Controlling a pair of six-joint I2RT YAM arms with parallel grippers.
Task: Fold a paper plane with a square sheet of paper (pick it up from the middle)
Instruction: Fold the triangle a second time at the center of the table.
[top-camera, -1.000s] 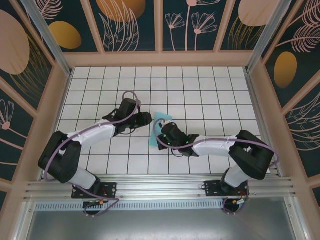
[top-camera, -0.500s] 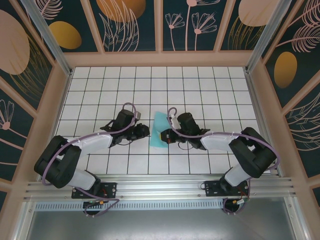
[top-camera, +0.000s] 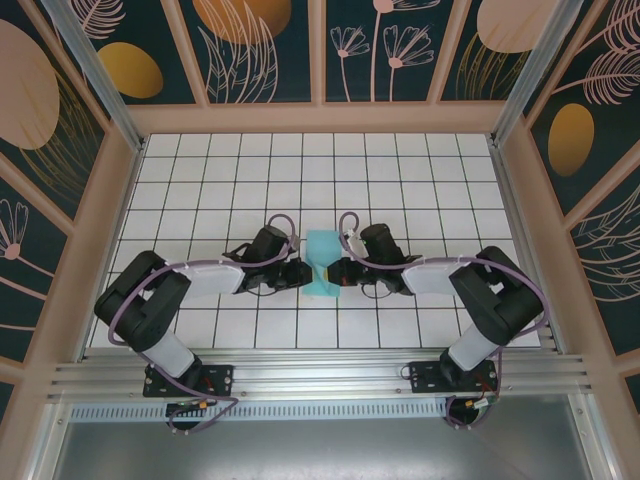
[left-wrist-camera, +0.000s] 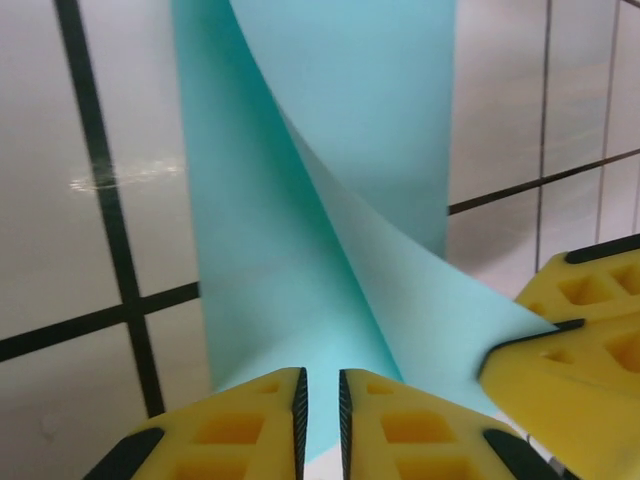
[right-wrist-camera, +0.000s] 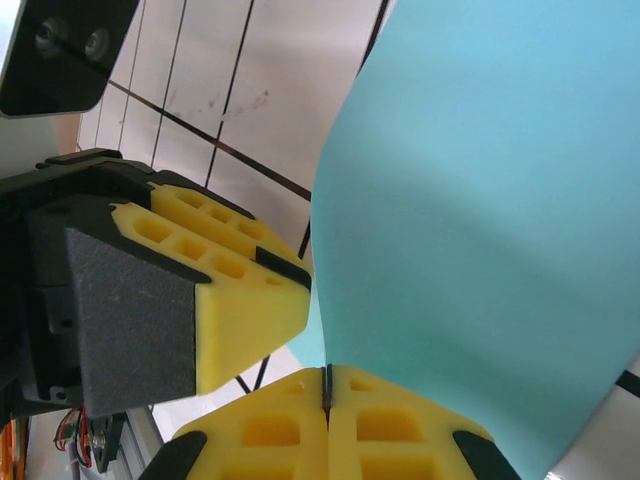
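The square sheet of paper (left-wrist-camera: 330, 200) ran off the top edge; its lower end lay hidden behind yellow fingers (left-wrist-camera: 250, 425).

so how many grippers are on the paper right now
1. The left gripper is still part open above the left side of the square sheet of paper; the right gripper is clamped on its right edge, both near the sheet's near end.

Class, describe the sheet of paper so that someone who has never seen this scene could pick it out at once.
Start at the white grid-tiled table inside the leaf-patterned enclosure, then find where the two black arms meet near the middle. Between the left end effector and the right end effector is the thin light teal-blue sheet of paper, curled and partly folded. It is the sole coloured item on the white tiles.
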